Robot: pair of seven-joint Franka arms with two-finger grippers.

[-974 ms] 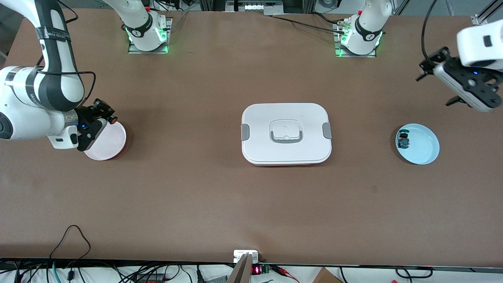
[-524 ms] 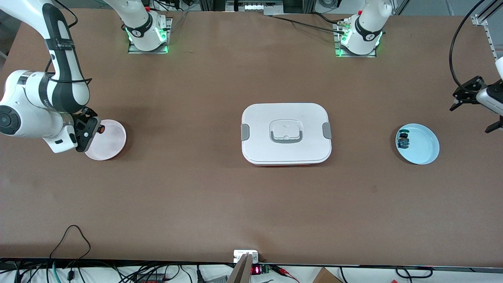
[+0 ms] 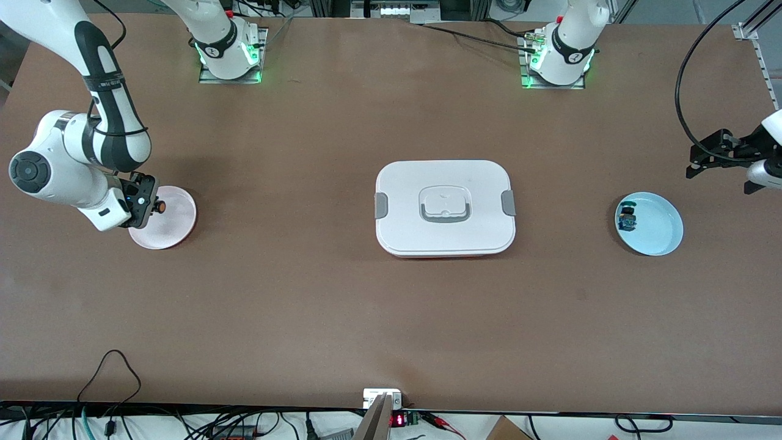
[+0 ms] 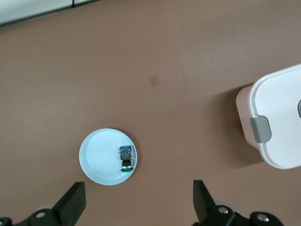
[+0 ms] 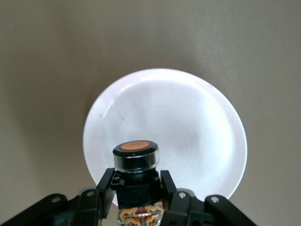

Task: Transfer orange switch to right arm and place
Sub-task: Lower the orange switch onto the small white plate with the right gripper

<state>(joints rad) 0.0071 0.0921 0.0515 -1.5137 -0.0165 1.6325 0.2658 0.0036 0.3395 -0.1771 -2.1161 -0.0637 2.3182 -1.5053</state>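
**Worktop holdings, largest item first**

Table (image 3: 305,318): brown worktop carrying everything listed; both arm bases stand along its edge farthest from the front camera.

Right arm (image 3: 79,143): white with dark grey joint panels, reaching down at its own end of the worktop.

Lidded container (image 3: 445,208): white, rectangular with rounded corners, grey clips on two sides and a grey handle recess on top; sits at the centre of the worktop. Two corners and a clip show in the left wrist view (image 4: 277,122).

Blue plate (image 3: 657,229): round, pale blue, near the left arm's end of the worktop.

Pink plate (image 3: 177,223): round, pale pink, near the right arm's end of the worktop; looks white in the right wrist view (image 5: 188,117).

Left gripper (image 3: 721,162): held in the air by the worktop's edge at the left arm's end, fingers (image 4: 73,202) spread wide apart with nothing between them.

Right gripper (image 3: 146,206): over the pink plate's edge, fingers (image 5: 106,181) clamped on the orange switch.

Blue-green switch (image 3: 627,218): small, lying in the blue plate close to the rim that faces the container.

Orange switch (image 5: 136,157): black body, orange round cap, gripped over the pink plate.
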